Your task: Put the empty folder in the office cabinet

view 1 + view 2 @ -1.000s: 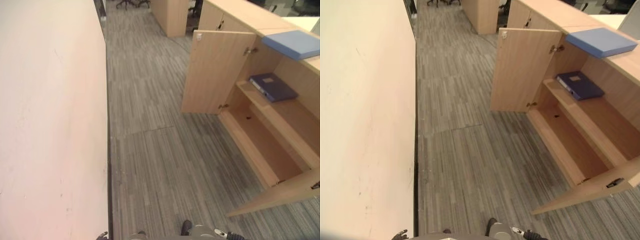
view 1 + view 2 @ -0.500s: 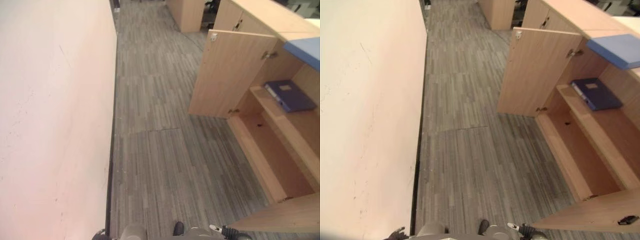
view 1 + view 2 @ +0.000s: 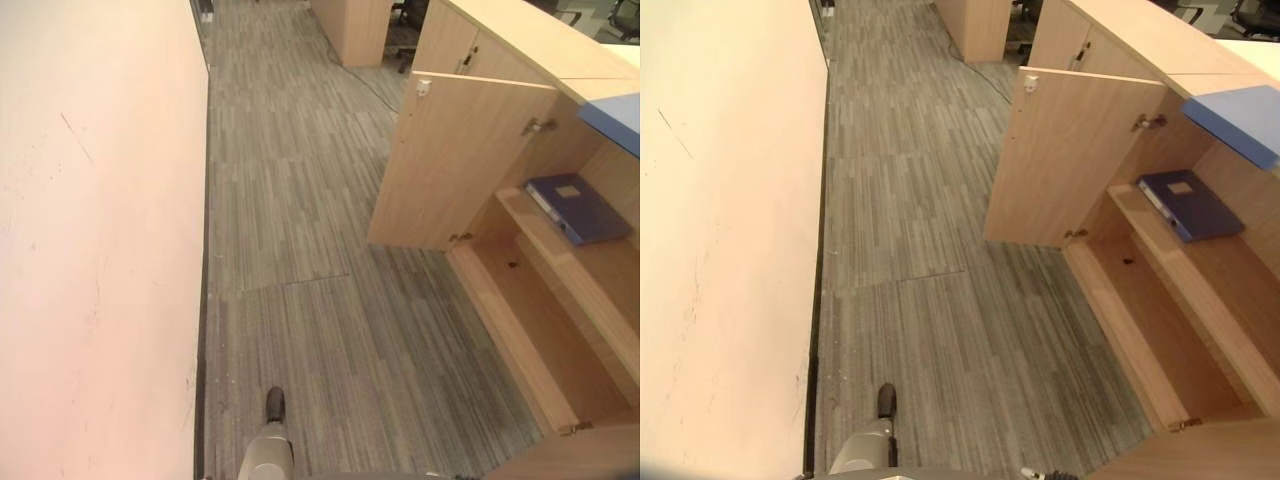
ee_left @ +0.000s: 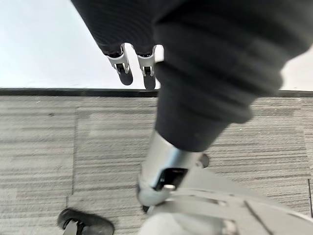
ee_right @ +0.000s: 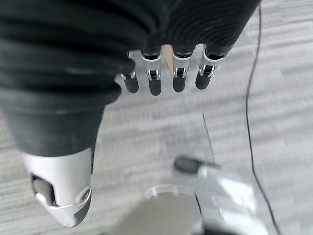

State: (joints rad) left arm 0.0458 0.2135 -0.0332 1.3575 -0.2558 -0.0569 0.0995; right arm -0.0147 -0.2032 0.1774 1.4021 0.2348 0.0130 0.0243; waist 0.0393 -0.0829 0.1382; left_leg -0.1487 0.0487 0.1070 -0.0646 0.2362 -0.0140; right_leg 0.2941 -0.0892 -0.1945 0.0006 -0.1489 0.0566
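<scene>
An open wooden office cabinet [image 3: 535, 320] stands at the right with its door [image 3: 460, 165] swung out over the carpet. A dark blue folder [image 3: 578, 207] lies flat on its upper shelf; the lower shelf is bare. A lighter blue folder [image 3: 1240, 118] rests on the cabinet's top at the right edge. My left hand [image 4: 132, 66] hangs above the grey carpet with relaxed fingers and holds nothing. My right hand [image 5: 166, 78] also hangs over the carpet, fingers straight and empty.
A long pale wall [image 3: 90, 250] runs along the left side. Grey striped carpet [image 3: 300, 230] forms a corridor between wall and cabinet. More wooden cabinets [image 3: 355, 25] stand further down the corridor. A second cabinet door [image 3: 1200, 455] juts out at the lower right.
The whole picture has shifted, so the camera has moved; the cabinet now sits further right and lower. The folders and doors stay where they were.
</scene>
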